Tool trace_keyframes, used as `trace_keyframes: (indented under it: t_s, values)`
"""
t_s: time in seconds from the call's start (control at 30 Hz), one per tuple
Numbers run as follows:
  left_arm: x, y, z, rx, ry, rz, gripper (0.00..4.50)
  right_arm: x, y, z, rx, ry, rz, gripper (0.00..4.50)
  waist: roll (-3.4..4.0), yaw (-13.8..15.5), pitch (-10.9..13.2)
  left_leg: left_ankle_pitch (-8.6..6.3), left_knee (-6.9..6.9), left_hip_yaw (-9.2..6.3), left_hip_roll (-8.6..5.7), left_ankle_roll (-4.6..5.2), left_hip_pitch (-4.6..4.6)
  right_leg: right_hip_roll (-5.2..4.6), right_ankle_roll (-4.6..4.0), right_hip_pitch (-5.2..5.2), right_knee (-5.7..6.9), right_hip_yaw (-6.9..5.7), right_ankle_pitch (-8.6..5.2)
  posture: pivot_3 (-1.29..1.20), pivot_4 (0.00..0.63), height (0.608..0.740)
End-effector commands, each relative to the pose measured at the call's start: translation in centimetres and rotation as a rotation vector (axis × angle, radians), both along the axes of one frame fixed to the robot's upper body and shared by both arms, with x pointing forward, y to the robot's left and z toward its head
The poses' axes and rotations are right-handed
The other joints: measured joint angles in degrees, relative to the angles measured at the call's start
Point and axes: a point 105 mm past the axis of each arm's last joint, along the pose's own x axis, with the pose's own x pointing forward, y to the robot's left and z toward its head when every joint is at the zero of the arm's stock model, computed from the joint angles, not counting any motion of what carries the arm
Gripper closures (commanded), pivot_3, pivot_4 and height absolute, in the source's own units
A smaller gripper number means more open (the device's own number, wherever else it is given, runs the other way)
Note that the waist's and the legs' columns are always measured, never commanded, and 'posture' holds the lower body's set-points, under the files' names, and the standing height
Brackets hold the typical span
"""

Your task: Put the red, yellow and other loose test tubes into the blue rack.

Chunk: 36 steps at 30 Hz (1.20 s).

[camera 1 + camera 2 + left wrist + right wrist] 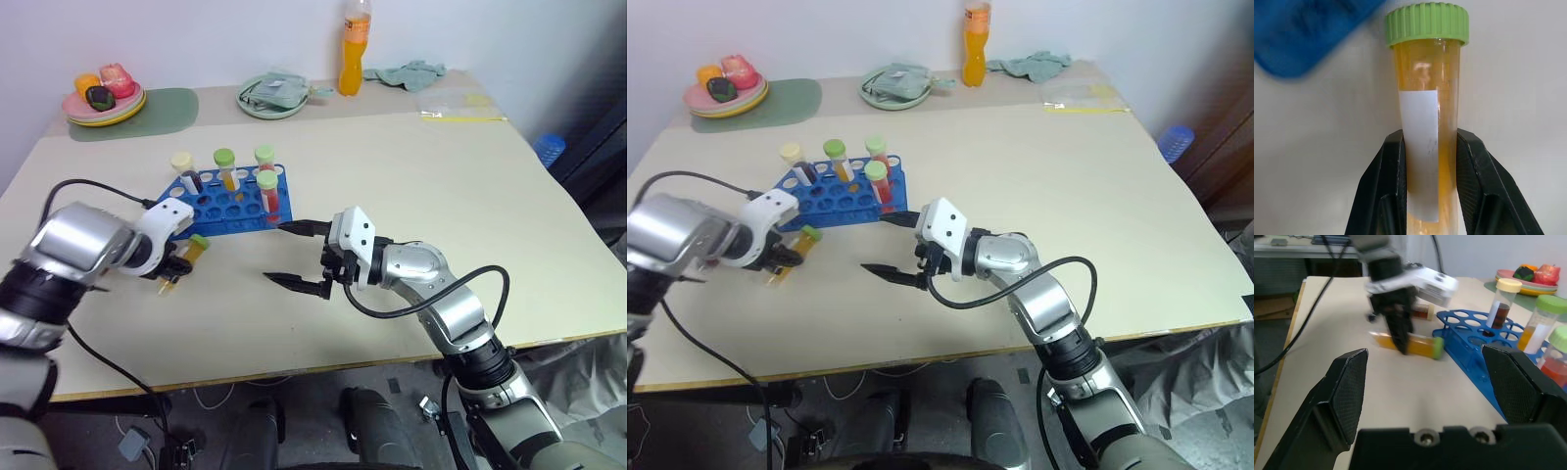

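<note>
The blue rack (223,208) stands left of centre on the table, with several capped tubes upright in it: a dark one with a cream cap (184,168), a yellow one with a green cap (226,166) and red ones with pale green caps (267,191). Just in front of the rack I hold a yellow-orange test tube with a green cap (197,249), low at the table. My left gripper (174,273) is shut on its body, and its fingers (1393,166) clamp the labelled tube (1425,83). My right gripper (274,252) hovers open and empty to the right of it, pointing towards the rack.
At the back stand a tall orange drink bottle (355,49), a green plate with a cloth (274,98), a crumpled cloth (407,74) and stacked plates with toy food (103,100) on a green placemat (167,111). A clear bag (458,106) lies back right.
</note>
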Motion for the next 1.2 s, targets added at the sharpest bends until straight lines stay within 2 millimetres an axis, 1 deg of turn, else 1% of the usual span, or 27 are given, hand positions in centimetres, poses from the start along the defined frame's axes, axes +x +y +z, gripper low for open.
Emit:
trace_keyframes:
  t_s: [0.03,0.07,0.1,0.13,0.17,0.2,0.27,0.33,0.37,0.47,0.5,0.6,0.73,0.87,0.97,1.1,1.2]
  values:
    - [-0.3,-0.9,4.5,-0.077,-0.245,-0.143,3.74,-0.5,0.0,1.0,0.024,-0.034,0.011,0.38,-0.02,0.3,0.0,0.0,0.01,-0.02,0.0,0.0,-0.01,-0.02,0.0,-0.01,0.02,-0.01,0.0,0.0,0.15,0.74]
    - [-0.3,-0.9,5.5,-0.098,-0.35,-0.156,3.74,-0.4,-0.1,0.9,0.024,-0.028,0.005,0.38,-0.03,0.5,0.0,0.0,0.05,-0.01,-0.01,-0.01,-0.04,-0.03,0.0,0.0,0.0,-0.02,0.0,0.0,0.15,0.74]
    - [-0.2,-1.2,7.1,-0.132,-0.509,-0.165,3.74,-0.1,-0.2,0.7,0.027,-0.016,-0.006,0.38,-0.02,0.6,0.0,0.0,0.07,0.0,-0.01,0.0,-0.04,-0.07,0.0,0.03,0.0,-0.04,0.0,0.0,0.15,0.74]
    - [-0.1,-1.4,8.8,-0.195,-0.665,-0.137,3.74,0.4,-0.2,0.3,0.027,-0.002,-0.034,0.38,0.01,1.0,0.0,0.0,0.06,-0.01,-0.02,0.0,-0.03,-0.1,0.0,0.05,-0.02,-0.04,0.0,0.0,0.15,0.74]
    - [0.0,-1.6,9.9,-0.256,-0.786,-0.089,3.74,0.8,-0.3,-0.1,0.027,0.01,-0.059,0.38,-0.02,1.6,0.0,0.0,0.07,-0.03,-0.02,0.0,0.0,-0.15,0.01,0.11,-0.06,-0.06,0.01,0.0,0.15,0.74]
    - [0.2,-1.7,10.4,-0.295,-0.858,-0.031,3.74,1.1,-0.4,-0.4,0.027,0.022,-0.076,0.38,-0.18,2.1,0.0,0.0,0.12,-0.03,-0.03,0.0,0.0,-0.14,0.01,0.15,-0.08,-0.1,0.02,0.0,0.15,0.74]
    - [1.0,-2.3,10.8,-0.315,-1.009,0.127,3.74,1.7,-0.6,-1.0,0.03,0.039,-0.111,0.38,-0.25,2.4,-0.1,0.0,0.23,-0.05,-0.05,-0.01,0.03,-0.12,0.01,0.32,-0.11,-0.23,0.03,0.0,0.15,0.74]
    - [1.8,-3.2,10.7,-0.217,-1.18,0.267,3.74,2.2,-0.6,-1.2,0.047,0.053,-0.144,0.38,-0.28,2.6,-0.1,0.0,0.27,-0.06,-0.16,0.0,0.06,-0.19,0.06,0.39,-0.08,-0.21,0.06,0.0,0.15,0.74]
    - [2.2,-3.9,10.5,-0.169,-1.248,0.312,3.74,2.5,-0.6,-1.2,0.053,0.056,-0.159,0.38,-0.36,2.6,-0.1,0.0,0.28,-0.05,-0.18,-0.01,0.06,-0.19,0.08,0.39,-0.08,-0.19,0.07,0.0,0.15,0.74]
    - [3.2,-6.4,9.7,-0.178,-1.405,0.433,3.74,2.9,-0.5,-1.5,0.057,0.061,-0.185,0.38,-0.36,2.6,-0.2,0.0,0.26,-0.02,-0.18,-0.01,0.06,-0.16,0.08,0.35,-0.08,-0.17,0.08,0.0,0.15,0.74]
    - [3.6,-7.5,9.2,-0.206,-1.43,0.429,3.74,2.9,-0.5,-1.5,0.059,0.062,-0.188,0.38,-0.37,2.6,-0.2,0.0,0.26,-0.02,-0.18,-0.01,0.06,-0.16,0.08,0.35,-0.08,-0.17,0.09,0.0,0.15,0.74]
    - [4.9,-9.6,7.7,-0.249,-1.466,0.446,3.74,2.8,-0.2,-1.6,0.067,0.071,-0.19,0.38,-0.36,2.3,-0.2,0.0,0.23,0.02,-0.17,-0.02,0.06,-0.14,0.07,0.3,-0.06,-0.16,0.09,0.0,0.15,0.74]
    - [6.1,-11.2,5.9,-0.296,-1.443,0.427,3.74,2.7,-0.2,-1.6,0.074,0.08,-0.2,0.38,-0.35,2.0,-0.2,0.0,0.21,0.03,-0.14,-0.01,0.07,-0.1,0.07,0.28,-0.05,-0.15,0.09,0.0,0.15,0.74]
    - [6.8,-11.4,4.2,-0.261,-1.381,0.425,3.74,3.0,-0.7,-1.5,0.08,0.075,-0.233,0.38,-0.35,2.1,-0.2,0.0,0.21,0.04,-0.14,-0.01,0.06,-0.09,0.07,0.27,-0.05,-0.15,0.09,0.0,0.15,0.74]
    - [7.1,-11.5,3.8,-0.253,-1.372,0.417,3.74,3.0,-0.8,-1.5,0.083,0.076,-0.246,0.38,-0.35,2.1,-0.2,0.0,0.22,0.04,-0.14,0.0,0.06,-0.09,0.08,0.27,-0.05,-0.15,0.09,0.0,0.15,0.74]
    - [8.0,-11.7,3.0,-0.259,-1.319,0.416,3.74,3.0,-0.9,-1.4,0.086,0.075,-0.256,0.38,-0.35,2.2,-0.2,0.0,0.23,0.04,-0.15,0.0,0.06,-0.09,0.08,0.29,-0.05,-0.16,0.09,0.0,0.15,0.74]
    - [8.4,-12.3,2.4,-0.305,-1.283,0.417,3.74,3.0,-0.9,-1.4,0.086,0.074,-0.257,0.38,-0.35,2.1,-0.2,0.01,0.23,0.03,-0.15,-0.01,0.06,-0.08,0.08,0.29,-0.04,-0.16,0.09,0.0,0.15,0.74]
